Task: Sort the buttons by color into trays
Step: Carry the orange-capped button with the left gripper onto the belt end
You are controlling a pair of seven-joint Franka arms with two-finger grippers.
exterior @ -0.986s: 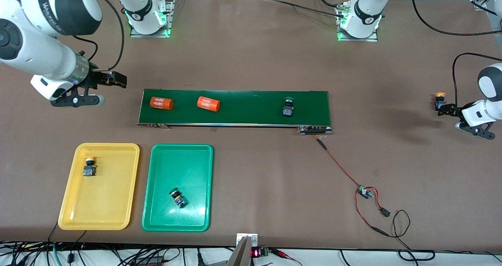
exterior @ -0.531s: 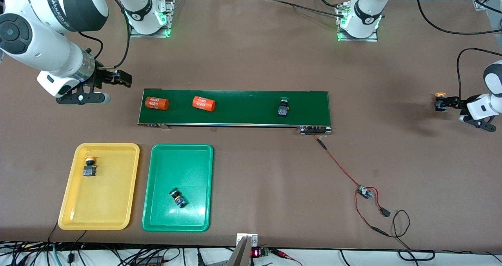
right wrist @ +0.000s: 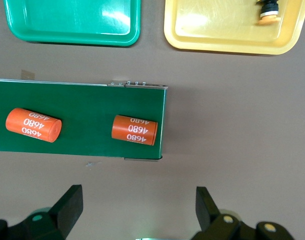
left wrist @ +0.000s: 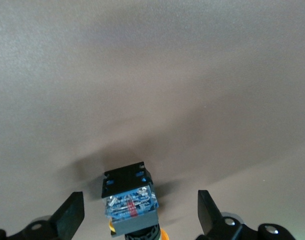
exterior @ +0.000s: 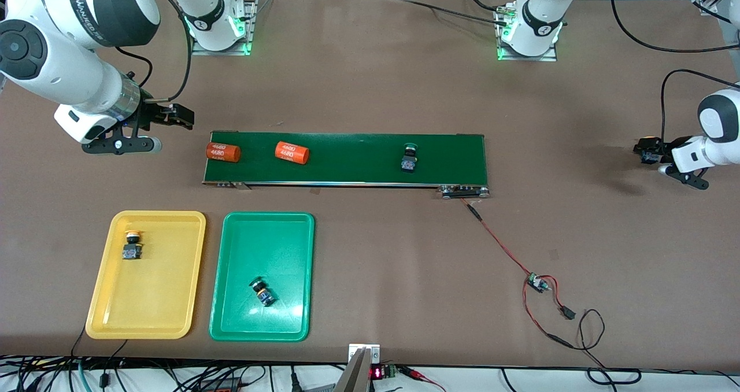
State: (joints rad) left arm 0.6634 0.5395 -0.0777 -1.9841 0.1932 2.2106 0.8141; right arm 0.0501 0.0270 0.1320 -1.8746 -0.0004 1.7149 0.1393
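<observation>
Half done: one yellow-capped button [exterior: 132,246] in yellow tray [exterior: 104,317], one green-capped in green tray [exterior: 289,322]. Green-capped button [exterior: 409,159] rides the conveyor belt [exterior: 358,149]. Left gripper [left wrist: 137,220], jaws spread, straddles the last yellow-capped button [left wrist: 130,202] at table's 3 o'clock edge. Right gripper [right wrist: 135,215] waits at belt's 9 o'clock end, jaws spread, empty.

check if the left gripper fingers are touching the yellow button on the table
Apart. The left wrist view shows the yellow button between the open left gripper, bare table on both sides.

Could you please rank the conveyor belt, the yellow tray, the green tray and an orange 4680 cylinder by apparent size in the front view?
1. Conveyor belt
2. Yellow tray and green tray, which look alike
3. Orange 4680 cylinder
</observation>
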